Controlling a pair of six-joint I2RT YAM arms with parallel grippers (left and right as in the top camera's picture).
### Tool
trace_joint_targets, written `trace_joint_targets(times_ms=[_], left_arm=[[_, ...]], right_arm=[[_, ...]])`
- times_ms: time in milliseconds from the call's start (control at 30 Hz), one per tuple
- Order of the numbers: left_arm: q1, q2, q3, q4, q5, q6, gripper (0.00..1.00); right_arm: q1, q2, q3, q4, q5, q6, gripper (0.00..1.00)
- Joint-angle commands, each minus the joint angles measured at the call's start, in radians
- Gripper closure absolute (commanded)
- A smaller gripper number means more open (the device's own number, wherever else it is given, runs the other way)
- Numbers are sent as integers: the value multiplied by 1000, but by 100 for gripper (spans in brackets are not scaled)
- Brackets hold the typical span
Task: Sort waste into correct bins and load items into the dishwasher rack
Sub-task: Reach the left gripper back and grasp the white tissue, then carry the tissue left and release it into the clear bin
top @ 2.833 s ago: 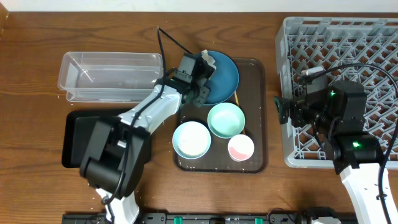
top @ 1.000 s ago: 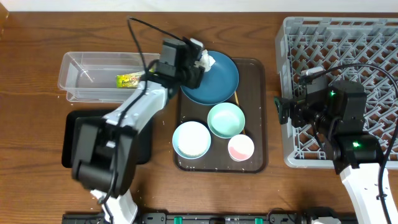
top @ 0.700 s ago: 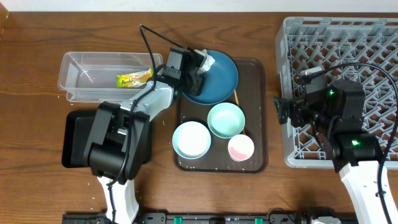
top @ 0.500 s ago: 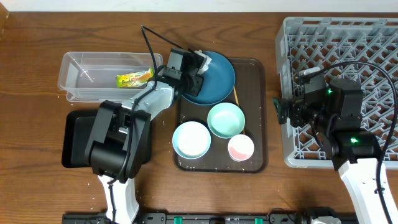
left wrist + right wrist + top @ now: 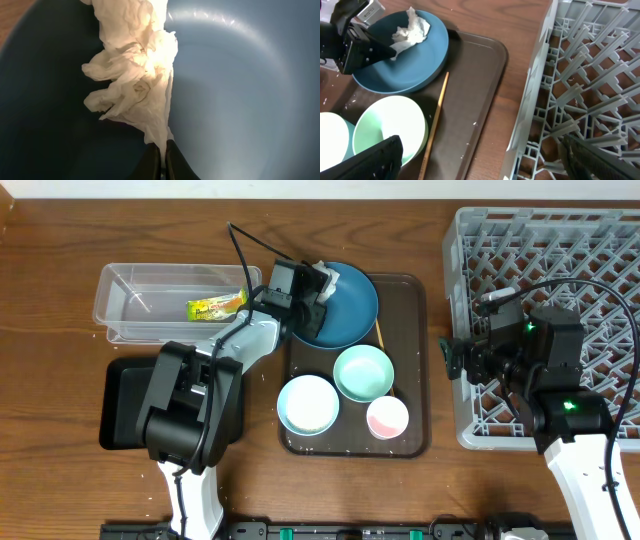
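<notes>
1. Left gripper (image 5: pixel 161 152): jaws closed, pinching the lower tip of the white paper scrap (image 5: pixel 134 75). The scrap lies inside the dark-blue bowl (image 5: pixel 240 100), near its left rim.
2. Right gripper (image 5: pixel 480 150): jaws spread wide, holding nothing. It hangs over the left edge of the dishwasher rack (image 5: pixel 580 75).
3. Done: the yellow-green wrapper (image 5: pixel 216 306) lies in the clear tub (image 5: pixel 130 285), at its right end.
4. Step in hand, my read: clearing the paper out of the bowl. It's gripped but not yet out.
5. Black tray (image 5: pixel 118 405) sits on the surface (image 5: pixel 60 240) just in front of the tub. The left arm hides much of it, so I can't tell what's in it.
6. Not started: loading. The mint-green bowl (image 5: pixel 363 372), pale bowl (image 5: pixel 307 404), pinkish cup (image 5: pixel 387 418) and wooden stick (image 5: pixel 434 120) are all on the brown tray, along with the dark-blue bowl. No item shows in the visible part of the rack.
7. Grains: I can't make out a heap. There are only scattered white specks on the brown tray, too small to identify.
8. Estimate: early. One waste piece is binned and a second is in the gripper. All five items still need racking.
</notes>
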Motion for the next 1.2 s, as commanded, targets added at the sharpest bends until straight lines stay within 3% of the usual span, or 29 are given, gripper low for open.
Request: trace_joint_targets(times_ms=[0, 200, 533, 1000, 1100, 1167], left_arm=[[0, -67, 12, -8, 5, -6, 94], [0, -196, 12, -71, -19, -5, 94], [63, -378, 11, -190, -371, -5, 94], [272, -410, 11, -282, -383, -33, 93], [279, -410, 11, -325, -380, -35, 85], [279, -410, 11, -354, -380, -36, 64]], right_arm=[[7, 1, 19, 1, -5, 12, 1], [7, 1, 19, 1, -5, 12, 1], [7, 1, 19, 1, -5, 12, 1], [7, 1, 19, 1, -5, 12, 1], [7, 1, 19, 1, -5, 12, 1], [7, 1, 19, 1, -5, 12, 1]])
